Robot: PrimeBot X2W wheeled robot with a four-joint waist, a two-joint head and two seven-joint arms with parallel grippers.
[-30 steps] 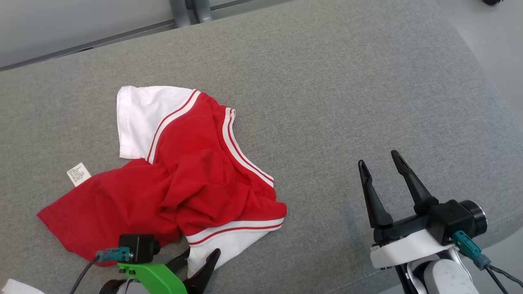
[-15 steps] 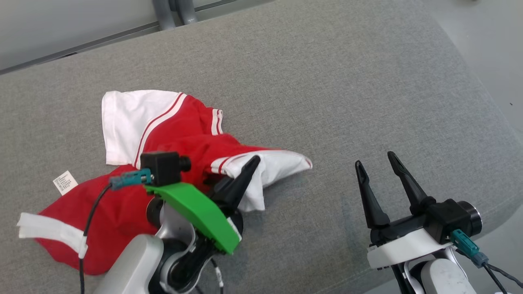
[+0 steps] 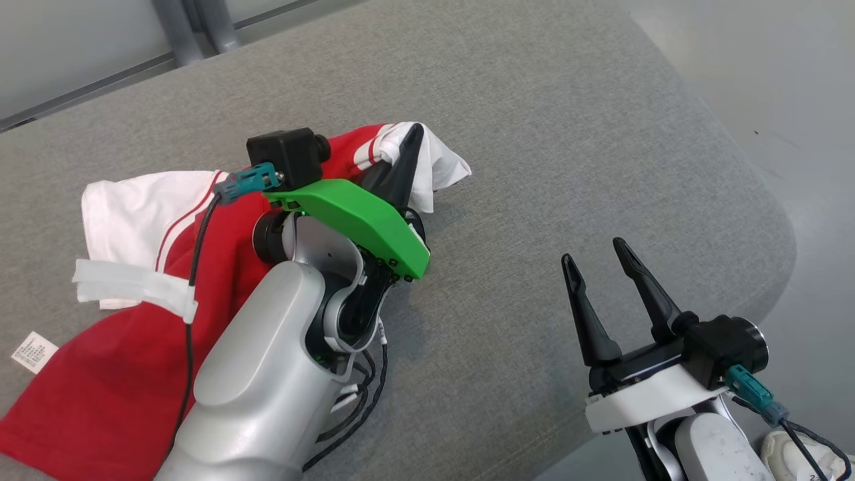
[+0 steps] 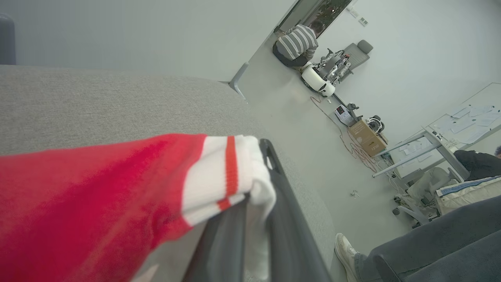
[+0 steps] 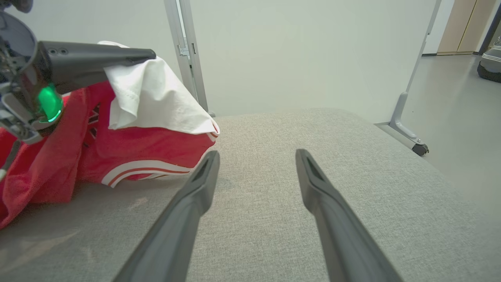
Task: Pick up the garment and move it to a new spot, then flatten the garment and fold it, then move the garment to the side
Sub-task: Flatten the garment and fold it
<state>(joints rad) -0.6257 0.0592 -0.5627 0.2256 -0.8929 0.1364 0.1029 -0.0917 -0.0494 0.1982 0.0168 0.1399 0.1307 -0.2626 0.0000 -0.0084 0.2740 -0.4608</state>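
While the left gripper (image 3: 401, 141) is clamping its fingers (image 3: 409, 153) on a white sleeve end of the red-and-white garment (image 3: 100, 374), only one finger is showing fully in the head view. The other is lying hidden under the cloth. In the left wrist view, the white, red-striped hem is bunching between the two dark fingers (image 4: 289, 219), and the red body (image 4: 98, 196) is trailing off to their left, blurred by closeness. The gripped sleeve is hanging from the fingertips above the grey worktop (image 3: 534, 133). The rest of the garment is lying on the worktop behind the fingers, partly covered by the pale forearm (image 3: 260, 374) and cut off at the bottom edge. The right gripper (image 3: 592, 250) is hovering with its fingers (image 5: 188, 203) spread apart over bare grey fabric, well to the right of the garment (image 5: 148, 145). Its height above the worktop is hard to judge.
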